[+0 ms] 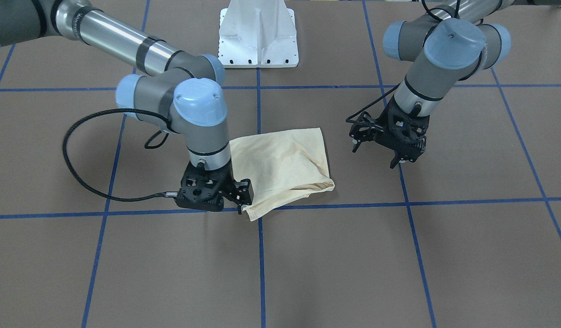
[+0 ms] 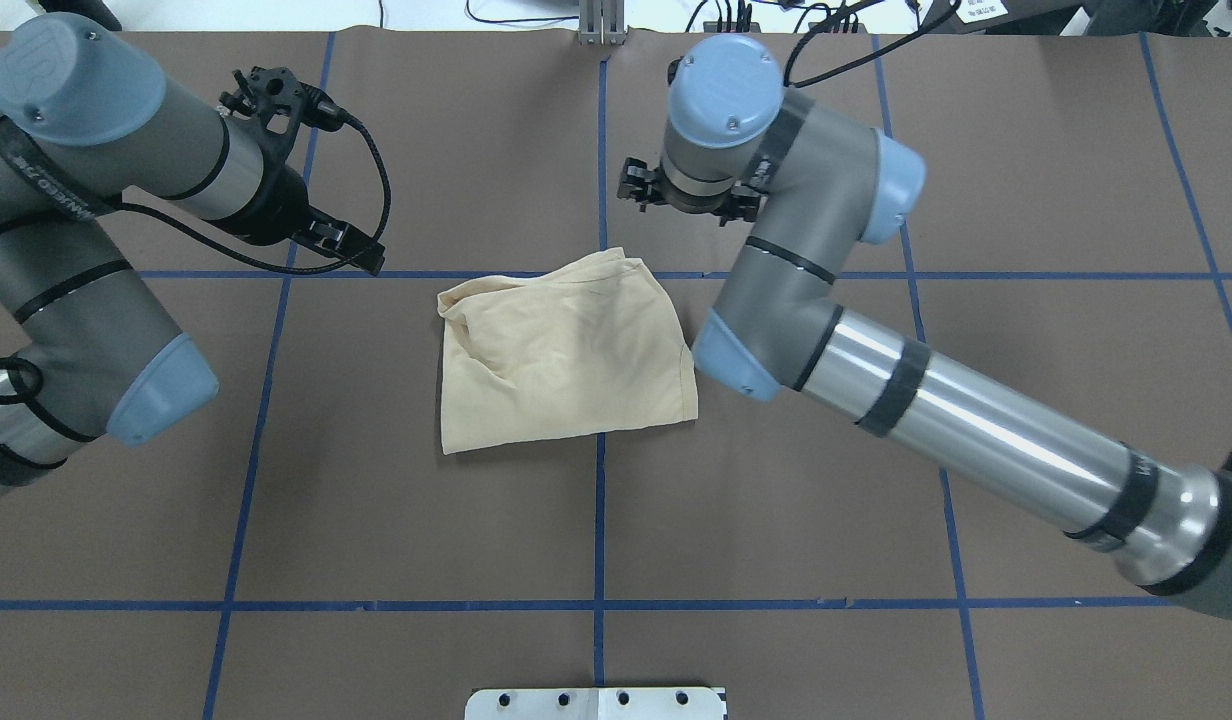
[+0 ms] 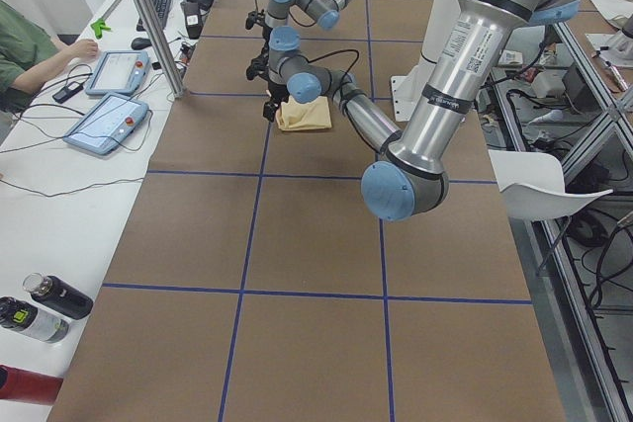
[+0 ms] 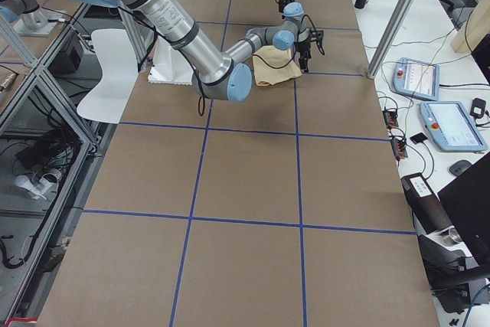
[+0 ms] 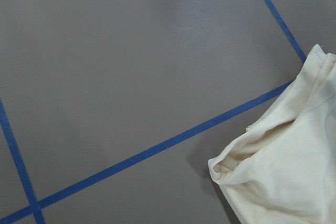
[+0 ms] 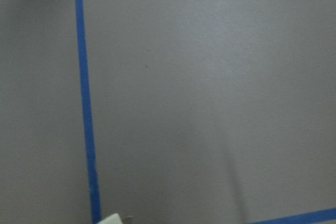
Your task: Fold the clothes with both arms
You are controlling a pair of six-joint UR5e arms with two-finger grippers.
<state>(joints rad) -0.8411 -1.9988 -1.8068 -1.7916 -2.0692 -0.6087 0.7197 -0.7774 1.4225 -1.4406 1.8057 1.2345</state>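
Note:
The clothes, one pale cream-yellow shirt [image 2: 566, 350], lie folded into a compact, slightly rumpled rectangle at the table's middle [image 1: 280, 161]. My right gripper [image 1: 240, 207] is low at the shirt's near corner, with its fingertips clear of the fabric edge. They do not pinch it. The right wrist view shows only a sliver of cloth [image 6: 113, 219]. My left gripper [image 1: 375, 155] hovers open and empty above bare table, well off the shirt's other side. Its wrist view shows that bunched corner [image 5: 283, 177]. The print and label are hidden.
The brown table carries a blue tape grid [image 1: 258, 255]. The white pedestal base [image 1: 258, 34] stands behind the shirt. In the side views, tablets [image 3: 107, 121] and bottles [image 3: 45, 308] lie along the operators' edge, where a person's arm [image 3: 40, 46] rests. A white chair [image 3: 539, 190] stands beside the table.

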